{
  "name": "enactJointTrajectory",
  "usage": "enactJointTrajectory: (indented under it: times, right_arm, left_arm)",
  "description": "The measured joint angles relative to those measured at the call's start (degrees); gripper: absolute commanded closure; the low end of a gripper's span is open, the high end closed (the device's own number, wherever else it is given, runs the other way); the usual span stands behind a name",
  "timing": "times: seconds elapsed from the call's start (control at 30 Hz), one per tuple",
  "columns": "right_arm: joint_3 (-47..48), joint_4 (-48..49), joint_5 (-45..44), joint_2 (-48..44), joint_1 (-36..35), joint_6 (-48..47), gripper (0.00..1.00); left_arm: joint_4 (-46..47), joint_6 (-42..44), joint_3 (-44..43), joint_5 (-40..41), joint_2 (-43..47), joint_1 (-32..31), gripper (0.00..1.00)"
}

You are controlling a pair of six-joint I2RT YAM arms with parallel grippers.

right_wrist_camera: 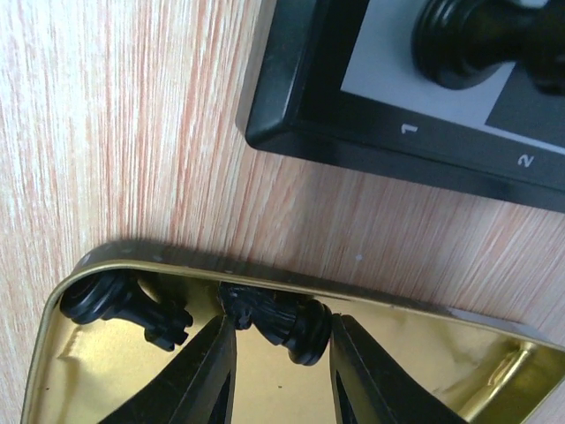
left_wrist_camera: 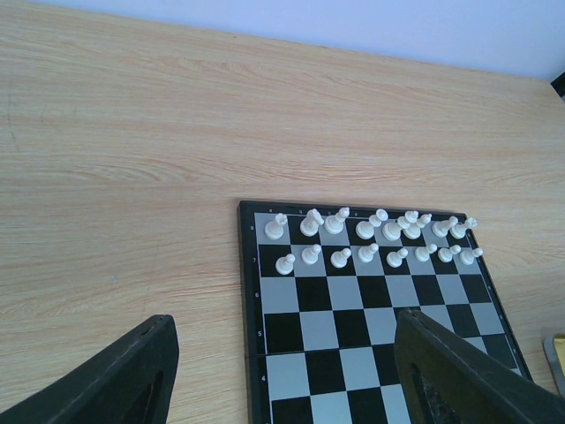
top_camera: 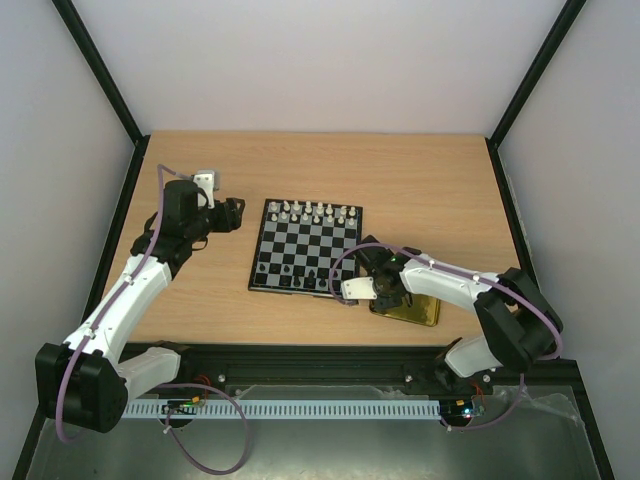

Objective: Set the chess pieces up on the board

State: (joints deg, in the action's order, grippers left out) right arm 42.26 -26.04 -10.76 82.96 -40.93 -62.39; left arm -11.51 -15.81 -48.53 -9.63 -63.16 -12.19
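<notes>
black piece in the tray (right_wrist_camera: 275, 318): we see it on its side against the tray's upper rim, low in the middle of the right wrist view. Its long axis runs from upper left to lower right, with the head at the upper left and the round base at the lower right.
second black piece (right_wrist_camera: 124, 305): this one also lies on its side, in the tray's upper-left corner, near the first but apart from it. Its long axis runs roughly left to right, with the round base at the left.
right gripper (right_wrist_camera: 281, 340): the fingers are narrow, one on either side of the black piece in the tray, which spans the gap. We cannot tell whether they press on it.
gold tray (right_wrist_camera: 53, 371): it sits on the table just beside the board's near right corner without touching it, lower right of centre in the top view.
board (top_camera: 305, 245): it lies flat at the centre of the top view, turned slightly clockwise from the table's edges. We read 1 and 2 on its rim in the right wrist view.
white pieces (left_wrist_camera: 371, 238): they stand upright in two rows along the board's upper edge.
black pieces on the board (top_camera: 288, 272): they stand on the lower rows, spread along the lower edge, and are too small for us to count.
left gripper (left_wrist_camera: 284, 318): the fingers are wide apart and hold nothing. In the top view it hangs by the board's upper-left corner.
table (top_camera: 420, 190): light wood, carrying the board and the tray.
</notes>
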Motion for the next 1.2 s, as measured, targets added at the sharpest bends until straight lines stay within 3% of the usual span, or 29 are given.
enactJointTrajectory:
  times: [0.57,0.97,1.2]
  right_arm:
    - [-0.2,-8.5,-1.4,0.0,0.0,9.4,0.62]
    - [0.2,-8.3,-1.5,0.5,0.0,10.3,0.61]
    - [1.4,-8.1,-1.0,2.2,0.0,8.8,0.7]
  left_arm:
    - [0.0,0.0,0.0,-0.1,0.0,0.0,0.3]
    - [0.0,0.0,0.0,-0.4,0.0,0.0,0.3]
    - [0.0,0.0,0.3,-0.9,-0.1,0.0,0.3]
